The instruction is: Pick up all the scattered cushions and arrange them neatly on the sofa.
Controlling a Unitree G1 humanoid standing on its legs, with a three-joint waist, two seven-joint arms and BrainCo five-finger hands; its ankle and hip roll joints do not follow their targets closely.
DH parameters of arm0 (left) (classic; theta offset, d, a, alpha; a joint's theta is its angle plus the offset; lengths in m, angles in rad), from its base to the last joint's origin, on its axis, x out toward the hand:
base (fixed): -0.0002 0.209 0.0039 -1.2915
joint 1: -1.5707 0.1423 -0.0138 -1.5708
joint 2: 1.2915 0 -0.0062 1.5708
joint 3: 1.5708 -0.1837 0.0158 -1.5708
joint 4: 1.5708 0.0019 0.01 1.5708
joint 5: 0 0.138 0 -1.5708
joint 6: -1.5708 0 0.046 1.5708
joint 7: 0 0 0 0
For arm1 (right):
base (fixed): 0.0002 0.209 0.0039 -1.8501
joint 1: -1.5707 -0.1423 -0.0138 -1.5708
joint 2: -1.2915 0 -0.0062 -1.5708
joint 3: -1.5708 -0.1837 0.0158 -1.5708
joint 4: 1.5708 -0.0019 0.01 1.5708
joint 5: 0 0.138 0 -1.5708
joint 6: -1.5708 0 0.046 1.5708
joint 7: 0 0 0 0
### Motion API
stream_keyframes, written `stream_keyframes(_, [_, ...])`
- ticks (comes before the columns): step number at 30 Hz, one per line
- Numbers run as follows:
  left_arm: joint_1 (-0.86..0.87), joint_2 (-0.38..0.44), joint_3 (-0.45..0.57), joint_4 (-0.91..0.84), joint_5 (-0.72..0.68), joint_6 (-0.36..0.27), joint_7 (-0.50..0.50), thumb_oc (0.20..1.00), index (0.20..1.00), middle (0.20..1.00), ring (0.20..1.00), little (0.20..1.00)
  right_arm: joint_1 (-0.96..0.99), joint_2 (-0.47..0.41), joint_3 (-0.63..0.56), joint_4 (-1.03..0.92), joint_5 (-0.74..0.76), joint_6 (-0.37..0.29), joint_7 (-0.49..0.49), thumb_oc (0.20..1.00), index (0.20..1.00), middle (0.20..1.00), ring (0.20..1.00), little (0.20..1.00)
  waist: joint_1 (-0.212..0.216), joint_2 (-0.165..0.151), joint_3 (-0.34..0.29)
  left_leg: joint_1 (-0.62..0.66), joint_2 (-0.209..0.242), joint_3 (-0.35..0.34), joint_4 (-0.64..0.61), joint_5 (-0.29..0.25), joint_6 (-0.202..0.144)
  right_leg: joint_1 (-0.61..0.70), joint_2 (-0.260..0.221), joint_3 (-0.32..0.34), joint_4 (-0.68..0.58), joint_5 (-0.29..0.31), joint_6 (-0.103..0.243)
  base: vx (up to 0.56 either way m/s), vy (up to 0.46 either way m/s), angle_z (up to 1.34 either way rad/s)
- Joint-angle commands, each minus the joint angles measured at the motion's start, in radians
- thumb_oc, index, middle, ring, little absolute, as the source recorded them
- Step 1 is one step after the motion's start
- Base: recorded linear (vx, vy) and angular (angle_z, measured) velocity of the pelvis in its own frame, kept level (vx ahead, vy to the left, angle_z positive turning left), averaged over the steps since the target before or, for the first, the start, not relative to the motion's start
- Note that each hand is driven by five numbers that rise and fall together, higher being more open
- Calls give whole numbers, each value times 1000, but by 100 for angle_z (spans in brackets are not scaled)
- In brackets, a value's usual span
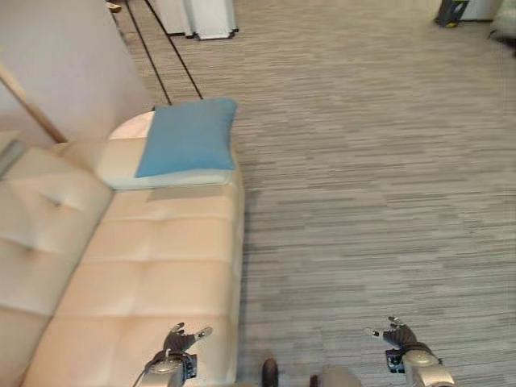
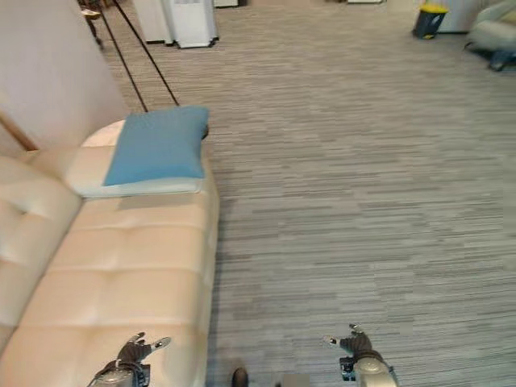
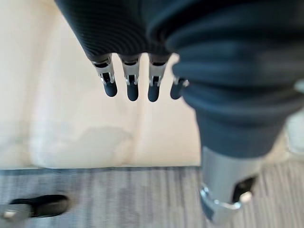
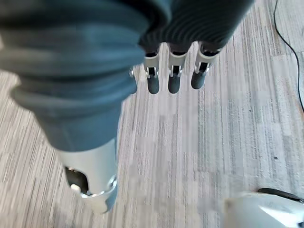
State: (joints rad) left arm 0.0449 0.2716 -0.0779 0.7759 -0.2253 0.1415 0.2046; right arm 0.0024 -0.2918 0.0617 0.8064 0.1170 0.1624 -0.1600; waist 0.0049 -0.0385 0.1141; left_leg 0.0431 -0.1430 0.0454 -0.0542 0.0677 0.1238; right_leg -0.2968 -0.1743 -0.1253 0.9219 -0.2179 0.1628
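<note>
1. A blue cushion lies on a pale cushion at the far end of the cream sofa.
2. The left hand hangs over the near end of the sofa seat. Its fingers are loose and apart, holding nothing.
3. The right hand hangs over the grey striped floor. Its fingers are loose too, with nothing in them.
</note>
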Motion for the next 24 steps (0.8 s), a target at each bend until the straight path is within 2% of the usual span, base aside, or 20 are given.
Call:
stream_keyframes(1, [-39,11,27,-23,-38,-27,14,1000,1000,1000,1000,1000,-56,-24,-15,-24,-2,-13,-7,1000,1000,1000,1000,1000,2,67,65,16,43,-28,-33,-99,-44,121,25,-78,-273,168,-46,297,-32,1])
stream_keyframes(2, [-46,9,25,-24,-35,-28,13,1000,1000,1000,1000,1000,-57,-22,-21,-23,7,-14,-9,1000,1000,1000,1000,1000,5,83,74,41,60,-16,-33,-116,-61,106,40,-111,-465,118,-59,216,-44,-1])
stream_keyframes(3, [-46,8,25,-24,-35,-28,13,1000,1000,1000,1000,1000,-57,-23,-21,-23,7,-14,-9,1000,1000,1000,1000,1000,5,86,76,44,64,-17,-33,-117,-62,113,44,-114,-475,121,-60,415,-108,-16])
stream_keyframes(4, [-50,7,29,-18,-30,-31,12,1000,1000,1000,1000,1000,-56,-19,-22,-22,8,-13,-17,1000,1000,1000,1000,1000,13,89,81,71,74,1,-33,-139,-77,121,61,-127,-740,176,-45,209,-70,-26])
stream_keyframes(5, [-50,7,28,-18,-30,-31,12,1000,1000,1000,1000,1000,-56,-19,-23,-22,8,-13,-17,1000,1000,1000,1000,1000,15,92,81,71,76,3,-33,-139,-77,128,65,-127,-756,185,-46,372,-137,-31])
stream_keyframes(7, [-47,11,46,-16,-13,-32,3,1000,1000,1000,1000,1000,-50,-16,-37,-18,-1,-5,-21,1000,1000,1000,1000,1000,5,77,71,114,76,2,-33,-176,-102,109,97,-53,-1009,284,-5,415,-163,-19])
stream_keyframes(10, [-44,11,49,-17,-2,-34,-1,1000,1000,1000,1000,1000,-40,-17,-49,-12,-9,-2,-21,1000,1000,1000,1000,1000,2,75,56,142,80,-6,-33,-195,-110,109,95,-66,-1009,304,2,460,-179,-5])
stream_keyframes(11, [-38,4,43,-9,9,-29,-5,1000,1000,1000,1000,1000,-30,-13,-52,-7,-7,-3,-19,1000,1000,1000,1000,1000,1,76,41,161,86,-16,-33,-201,-114,129,97,-77,-1009,301,-4,545,-241,8])
stream_keyframes(12, [-35,-5,45,1,1,-33,1,1000,1000,1000,1000,1000,-27,-19,-44,13,-5,-9,-17,1000,1000,1000,1000,1000,-6,80,22,177,108,-19,15,-191,-126,161,111,-74,-1000,310,-28,546,-243,18])
stream_keyframes(13, [-35,-5,45,2,1,-33,1,1000,1000,1000,1000,1000,-27,-19,-43,14,-5,-9,-17,1000,1000,1000,1000,1000,-7,81,22,176,109,-20,17,-193,-127,162,111,-76,-1001,310,-28,707,-380,38])
stream_keyframes(14, [-33,-13,37,-3,-18,-38,-4,1000,1000,1000,1000,1000,-23,-24,-41,31,7,-15,-16,1000,1000,1000,1000,1000,-4,85,8,147,132,-25,146,-132,-154,202,123,-94,-998,285,-50,343,-213,49])
stream_keyframes(15, [-33,-14,37,-3,-18,-38,-4,1000,1000,1000,1000,1000,-23,-24,-41,32,8,-16,-16,1000,1000,1000,1000,1000,-7,86,8,143,133,-28,153,-135,-155,203,123,-97,-998,284,-50,463,-290,44])
stream_keyframes(16, [-29,-15,33,1,-15,-36,-7,1000,1000,1000,1000,1000,-23,-31,-40,38,15,-17,-15,1000,1000,1000,1000,1000,-5,86,5,121,136,-27,219,-101,-169,227,129,-104,-1002,269,-59,399,-291,13])
stream_keyframes(17, [-28,-12,25,12,-18,-35,-11,1000,1000,1000,1000,1000,-29,-37,-30,40,23,-24,-14,1000,1000,1000,1000,1000,1,81,11,57,150,-24,402,-35,-188,282,146,-108,-1004,224,-91,532,-393,-5])
stream_keyframes(18, [-30,-10,21,16,-17,-32,-12,1000,1000,1000,1000,1000,-29,-42,-24,39,24,-21,-11,1000,1000,1000,1000,1000,6,77,20,21,151,-33,493,-7,-190,309,156,-103,-1001,203,-110,475,-373,-6])
stream_keyframes(20, [-34,-8,15,21,-24,-32,-9,1000,1000,1000,1000,1000,-31,-48,-23,26,33,-21,-13,1000,1000,1000,1000,1000,12,70,37,-46,144,-48,619,6,-184,348,164,-94,-997,172,-133,236,-189,-4])
stream_keyframes(21, [-34,-8,15,22,-24,-33,-9,1000,1000,1000,1000,1000,-31,-48,-23,26,33,-21,-13,1000,1000,1000,1000,1000,10,71,38,-48,145,-49,625,3,-184,347,166,-96,-995,171,-133,273,-191,-7])
stream_keyframes(22, [-38,-9,13,38,-25,-30,-3,1000,1000,1000,1000,1000,-32,-51,-22,24,35,-15,-18,1000,1000,1000,1000,1000,13,59,48,-96,141,-36,625,-33,-168,370,161,-91,-986,149,-143,168,-111,-2])
stream_keyframes(23, [-38,-9,13,39,-25,-30,-3,1000,1000,1000,1000,1000,-32,-51,-22,24,35,-15,-18,1000,1000,1000,1000,1000,13,59,49,-95,141,-36,626,-35,-168,370,161,-90,-985,148,-143,349,-186,8])
stream_keyframes(24, [-34,-12,9,37,-27,-29,-3,1000,1000,1000,1000,1000,-33,-52,-19,22,36,-13,-20,1000,1000,1000,1000,1000,20,42,50,-169,106,-28,570,-98,-150,398,149,-91,-995,143,-137,182,-72,8])
